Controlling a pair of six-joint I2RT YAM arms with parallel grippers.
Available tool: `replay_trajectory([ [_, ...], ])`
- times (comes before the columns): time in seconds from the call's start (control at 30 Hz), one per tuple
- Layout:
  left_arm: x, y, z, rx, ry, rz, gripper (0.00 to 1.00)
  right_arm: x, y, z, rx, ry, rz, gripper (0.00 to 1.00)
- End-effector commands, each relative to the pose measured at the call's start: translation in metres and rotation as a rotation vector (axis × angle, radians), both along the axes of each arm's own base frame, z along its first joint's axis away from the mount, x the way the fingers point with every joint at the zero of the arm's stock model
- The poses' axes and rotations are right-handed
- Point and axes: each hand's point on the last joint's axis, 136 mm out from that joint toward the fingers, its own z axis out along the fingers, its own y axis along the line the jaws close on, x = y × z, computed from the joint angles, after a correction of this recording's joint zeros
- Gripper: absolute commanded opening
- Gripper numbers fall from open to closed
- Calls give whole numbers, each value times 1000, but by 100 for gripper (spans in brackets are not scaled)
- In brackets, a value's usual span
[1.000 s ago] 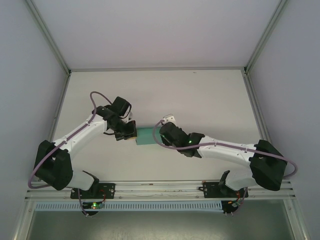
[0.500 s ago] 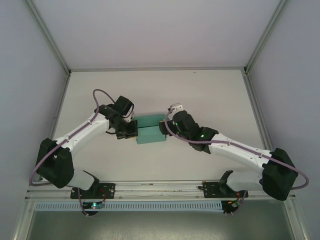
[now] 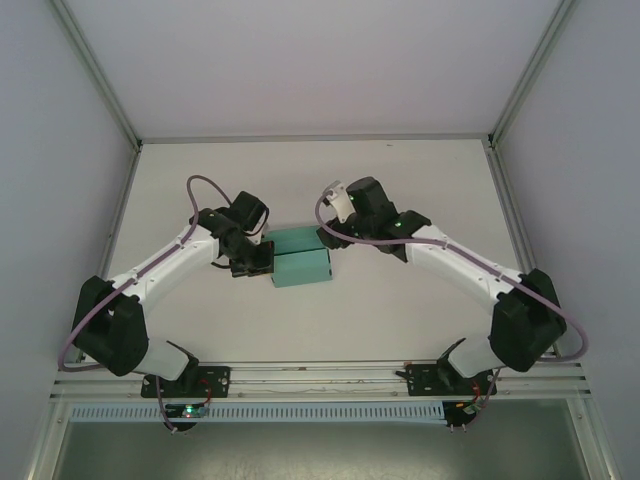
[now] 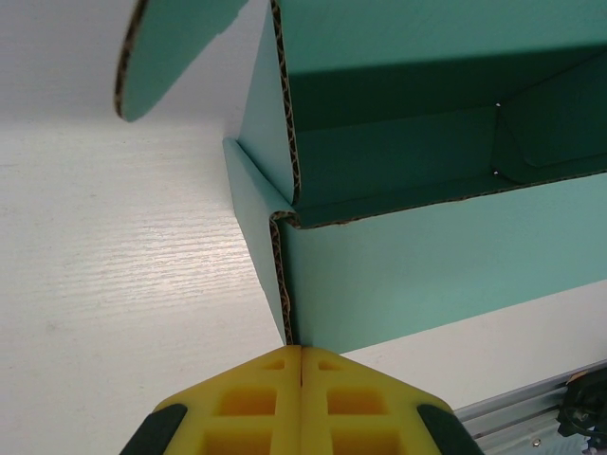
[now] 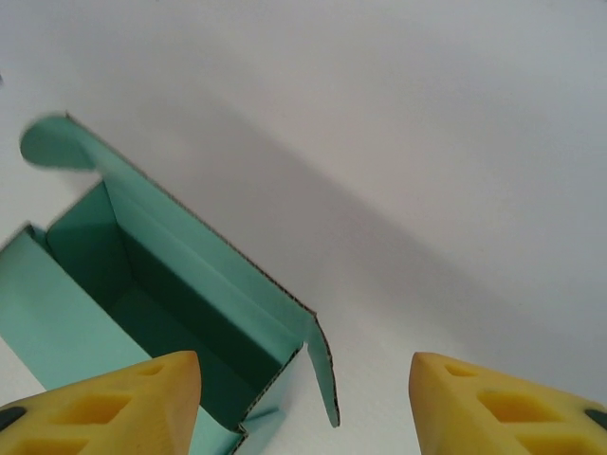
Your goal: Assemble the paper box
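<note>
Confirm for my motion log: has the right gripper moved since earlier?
Yes. The right gripper moved away from the near rail, toward the table's far edge.

We record bright, even, diffuse light, with the top view sharp throughout. The table shows a mild sheen in the left wrist view, and a broad soft shadow crosses it in the right.

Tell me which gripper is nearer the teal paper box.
Left. The left gripper is shut on the left end wall of the paper box; the right gripper hangs open by its right end, gripping nothing.
</note>
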Motion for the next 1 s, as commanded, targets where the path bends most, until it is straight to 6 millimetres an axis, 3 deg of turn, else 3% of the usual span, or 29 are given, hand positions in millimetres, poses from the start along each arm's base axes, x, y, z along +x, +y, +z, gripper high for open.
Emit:
replay_trajectory([
  [0.0,-15,27,-33,170,82,-6,0,-3,-4,-14,-102,65,72,59],
  [0.2,-12,23,-34,170,90,-12,0,16,0,-27,-166,99,64,54],
  [0.3,-11,23,-35,175,88,-13,0,20,0,-32,-176,109,47,35],
  [0.4,-11,25,-35,184,90,-8,0,15,0,-32,-165,134,51,26],
  [0.57,-10,24,-34,182,84,-8,0,10,-5,-31,-171,140,41,33],
  [0.7,-10,25,-34,190,86,-9,0,13,-10,-34,-186,147,17,19],
  [0.8,-10,24,-34,188,89,3,0,9,-4,-32,-160,164,35,1],
  [0.97,-5,19,-34,163,90,63,0,-18,14,-28,-53,297,-4,0],
])
